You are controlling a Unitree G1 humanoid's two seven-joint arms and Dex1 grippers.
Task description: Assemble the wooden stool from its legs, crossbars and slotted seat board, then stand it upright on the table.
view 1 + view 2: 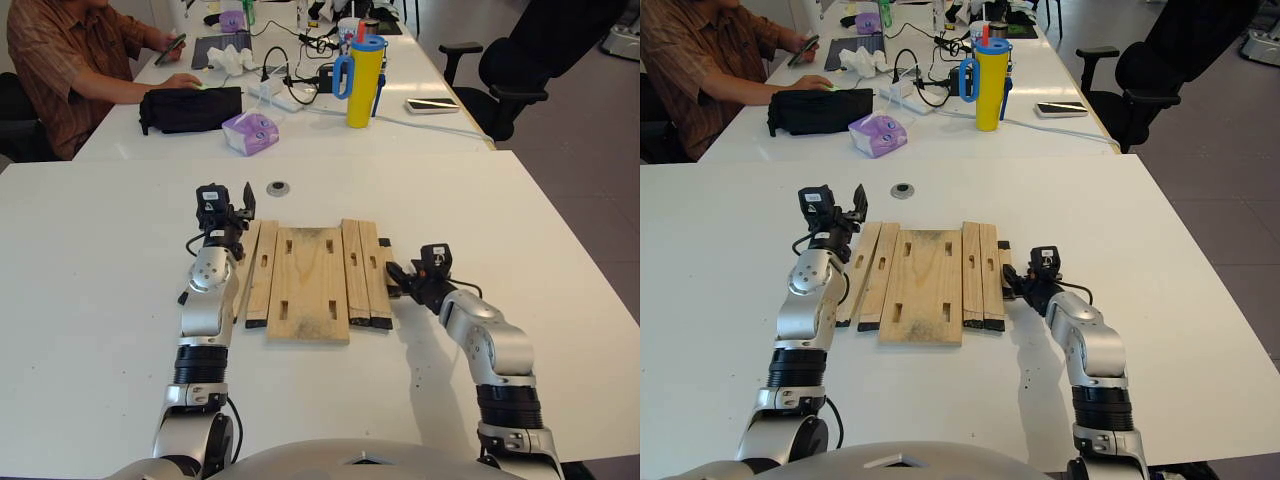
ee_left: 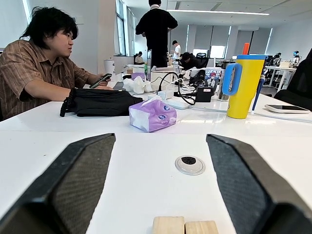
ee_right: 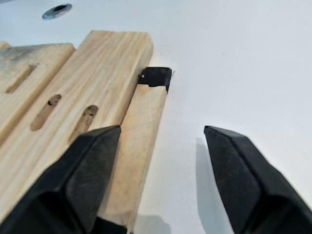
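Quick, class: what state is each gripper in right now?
Left gripper: open, holding nothing.
Right gripper: open, holding nothing.

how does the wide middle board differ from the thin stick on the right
The middle board is far wider and slotted; the thin stick is narrow and shows no slots. The stick has a black end cap; the board's ends are bare. Both are pale wood, lying flat.

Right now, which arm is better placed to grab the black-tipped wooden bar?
Right. The right gripper is open beside the black-tipped bar, one finger over it. The left gripper, also open, sits at the leftmost planks' far end, across the seat board.
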